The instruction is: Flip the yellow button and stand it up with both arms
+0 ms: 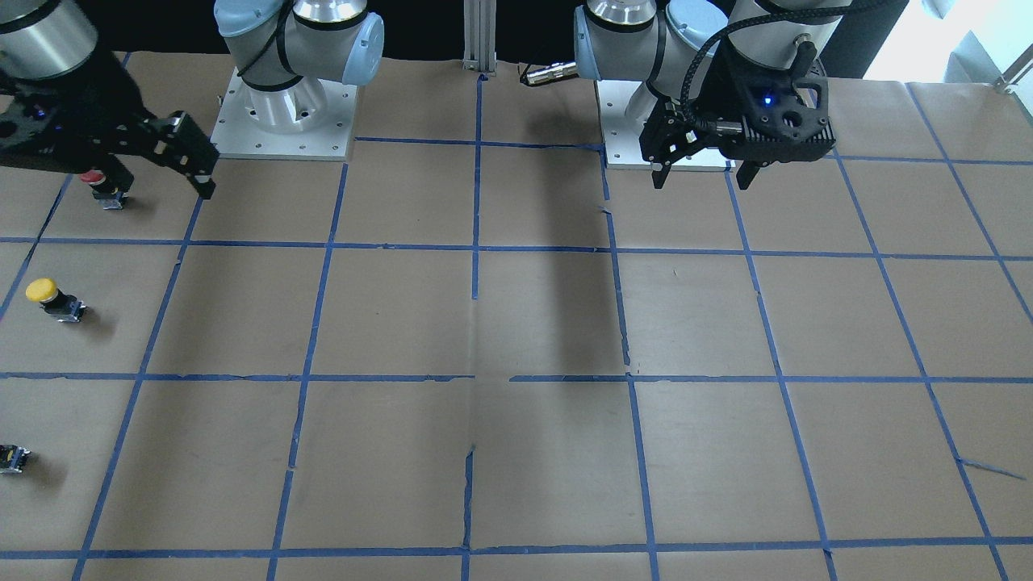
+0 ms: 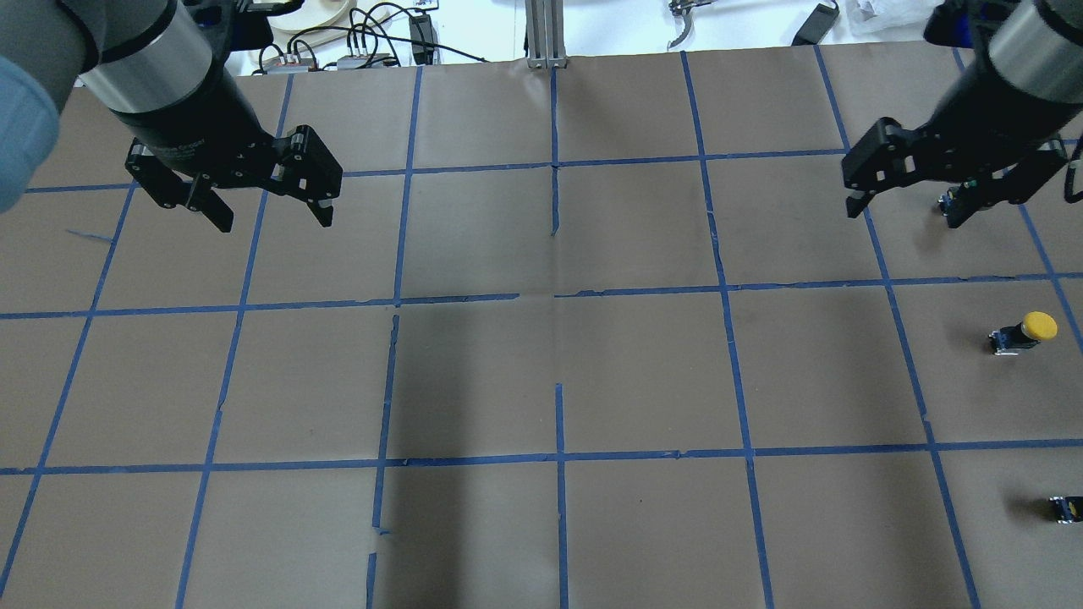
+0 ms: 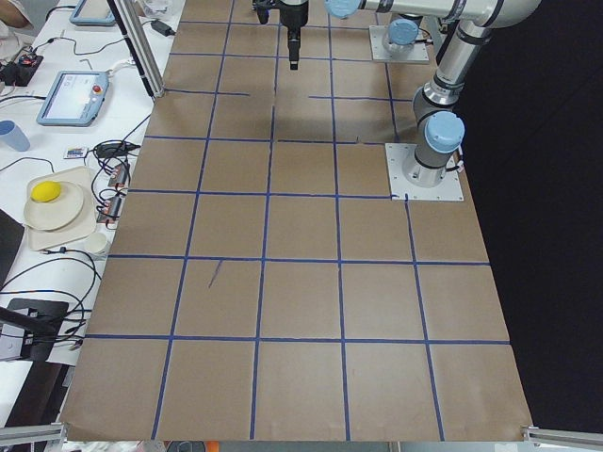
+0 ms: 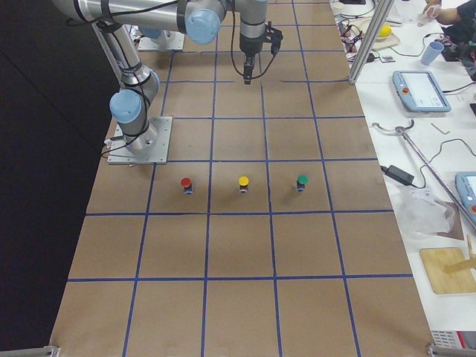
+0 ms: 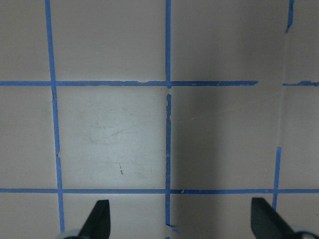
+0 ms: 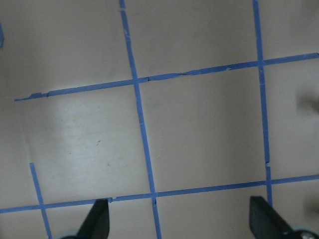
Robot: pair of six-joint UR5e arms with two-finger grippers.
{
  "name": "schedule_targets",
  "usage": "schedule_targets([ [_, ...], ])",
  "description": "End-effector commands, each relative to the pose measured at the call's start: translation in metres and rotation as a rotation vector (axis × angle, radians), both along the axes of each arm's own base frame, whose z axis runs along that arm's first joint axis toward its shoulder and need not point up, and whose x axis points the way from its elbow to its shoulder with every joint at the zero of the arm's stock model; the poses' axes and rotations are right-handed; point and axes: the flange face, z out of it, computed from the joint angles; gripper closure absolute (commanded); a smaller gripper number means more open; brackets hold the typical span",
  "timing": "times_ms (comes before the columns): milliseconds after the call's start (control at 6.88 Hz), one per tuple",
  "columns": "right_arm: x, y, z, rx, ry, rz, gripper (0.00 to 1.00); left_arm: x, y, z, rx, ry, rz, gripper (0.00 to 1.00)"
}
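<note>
The yellow button (image 1: pixel 50 297) stands on the brown paper near the table's end on my right, yellow cap up on a black-grey body. It also shows in the overhead view (image 2: pixel 1026 331) and the exterior right view (image 4: pixel 243 183). My right gripper (image 1: pixel 165 181) hangs open and empty off toward the table's middle, level with the yellow button but apart from it; overhead it is at the right (image 2: pixel 904 211). My left gripper (image 1: pixel 702 181) is open and empty, far off over the other half (image 2: pixel 272 220). Both wrist views show only taped paper between open fingertips (image 5: pixel 102 214) (image 6: pixel 99 214).
A small black part with a yellow spot (image 2: pixel 1066 507) lies one square beyond the yellow button, at the view's edge (image 1: pixel 12 458). A green-capped button (image 4: pixel 302 181) shows in that row. Blue tape grids the paper (image 2: pixel 558 313). The arm bases (image 1: pixel 286 121) stand at the robot's side.
</note>
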Motion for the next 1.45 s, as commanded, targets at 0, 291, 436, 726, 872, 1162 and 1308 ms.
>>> schedule_targets([
  [0, 0.076, 0.023, 0.005, -0.01, 0.045, 0.07, 0.0, -0.001, 0.002, -0.002, 0.008, -0.003, -0.001, 0.0],
  [291, 0.064, 0.018, -0.002, 0.004, 0.044, 0.054, 0.0, -0.001, 0.002, -0.002, 0.007, -0.001, -0.001, 0.0],
  [436, 0.056, 0.016, 0.001, 0.0, 0.04, 0.035, 0.0, 0.0, 0.002, -0.002, 0.007, 0.0, 0.001, 0.0],
  [726, 0.042, 0.013, 0.001, 0.002, 0.041, 0.005, 0.0, -0.001, 0.002, -0.002, 0.007, 0.002, 0.001, 0.0],
  [872, 0.042, 0.012, 0.0, 0.0, 0.035, 0.003, 0.0, -0.001, 0.002, -0.002, 0.007, 0.002, 0.002, 0.0],
  [1162, 0.041, 0.013, 0.002, -0.004, 0.043, 0.001, 0.0, -0.001, 0.002, -0.002, 0.005, 0.005, 0.003, 0.0],
  [1308, 0.04, 0.013, 0.003, -0.005, 0.046, 0.001, 0.0, -0.001, 0.002, -0.002, 0.007, 0.003, 0.002, 0.0],
])
